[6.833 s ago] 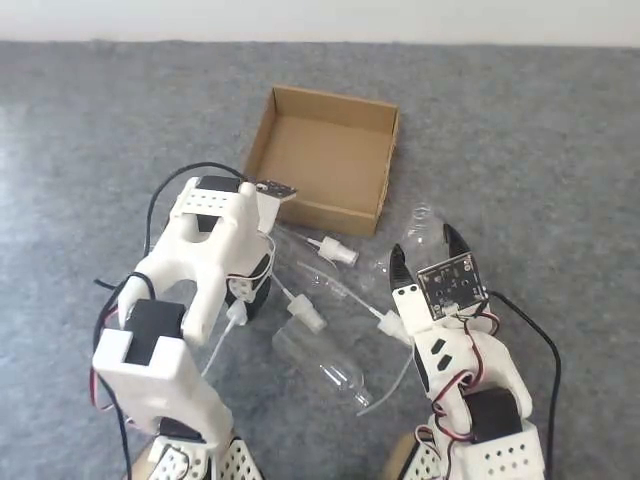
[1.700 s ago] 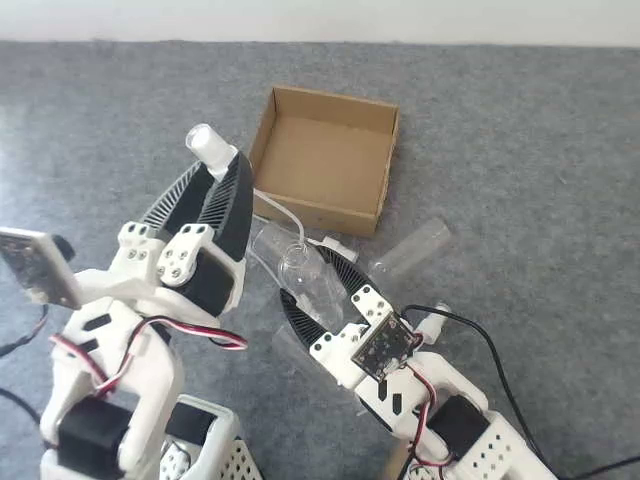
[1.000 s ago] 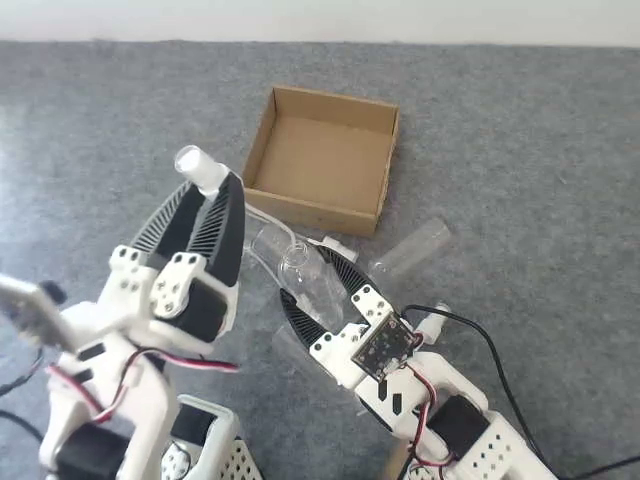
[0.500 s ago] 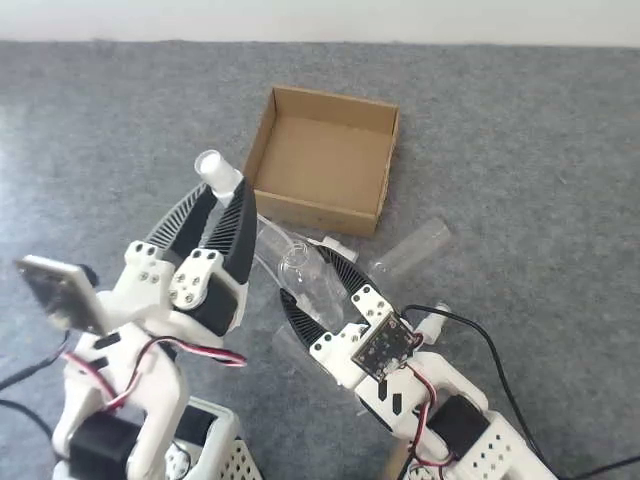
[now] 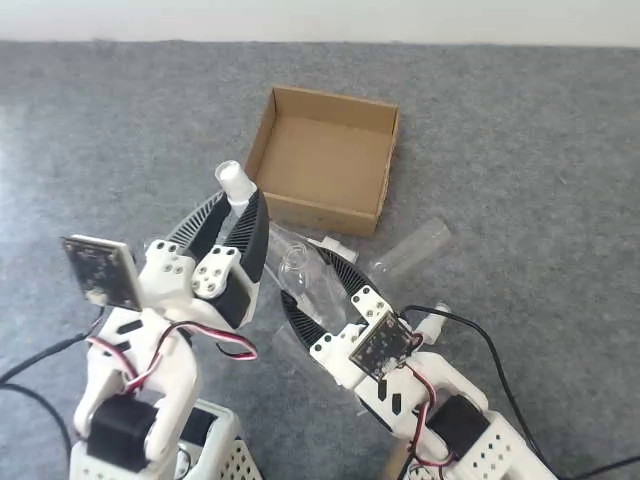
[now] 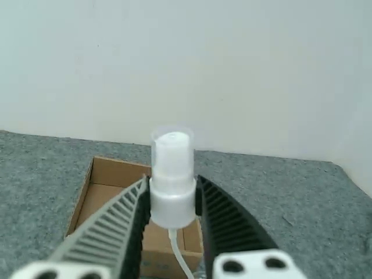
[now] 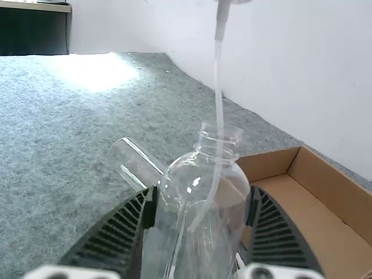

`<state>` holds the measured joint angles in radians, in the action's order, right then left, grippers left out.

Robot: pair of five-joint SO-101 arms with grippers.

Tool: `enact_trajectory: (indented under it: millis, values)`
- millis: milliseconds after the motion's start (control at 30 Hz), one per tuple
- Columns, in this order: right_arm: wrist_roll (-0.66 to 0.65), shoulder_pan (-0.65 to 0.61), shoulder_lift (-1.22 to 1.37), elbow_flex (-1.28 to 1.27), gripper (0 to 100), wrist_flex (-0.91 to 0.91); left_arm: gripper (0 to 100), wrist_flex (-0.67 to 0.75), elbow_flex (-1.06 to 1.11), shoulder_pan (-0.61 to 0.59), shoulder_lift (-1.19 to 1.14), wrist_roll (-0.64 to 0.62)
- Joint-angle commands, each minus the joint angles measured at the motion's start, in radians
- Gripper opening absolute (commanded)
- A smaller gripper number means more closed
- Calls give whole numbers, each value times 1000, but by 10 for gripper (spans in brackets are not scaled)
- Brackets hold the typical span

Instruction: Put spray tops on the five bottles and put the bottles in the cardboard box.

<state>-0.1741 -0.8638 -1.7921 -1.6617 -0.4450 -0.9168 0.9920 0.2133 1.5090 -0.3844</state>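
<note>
Over the last second, the left tool (image 5: 237, 203) has moved its spray top (image 5: 232, 180) only slightly near the front left corner of the cardboard box (image 5: 320, 165), closer to the other arm. The right tool (image 5: 305, 275) has not shifted in that time.

From where I stand, the left tool's two ribbed fingers are clamped on the white collar of the spray top, with the clear cap poking up above them. The top's thin tube (image 7: 217, 87) hangs down from it, passes through the open neck and curves inside the bottle (image 7: 200, 192). The top itself is held up above the neck, not seated on it.

The right tool grips that clear bottle by its body, one finger on each side, and holds it upright in front of the box, off the counter.

The box sits open with its brown floor bare. A second bottle (image 5: 415, 245) lies on its side on the grey counter, just off the box's front right corner.
</note>
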Motion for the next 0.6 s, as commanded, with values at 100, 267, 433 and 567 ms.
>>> enact_trajectory:
  millis: [100, 267, 433, 567]
  values:
    - [-18, -2, -22, -21, 144, -2, 22, 8, -7, 3, 8, 9]
    - [-18, -2, -22, -21, 144, -2, 22, 6, 5, 5, 8, 9]
    - [-18, -2, -22, -21, 144, -4, 22, 8, 36, 72, 8, 49]
    - [-18, -1, -22, -21, 144, -5, 22, 12, 65, 127, 8, 74]
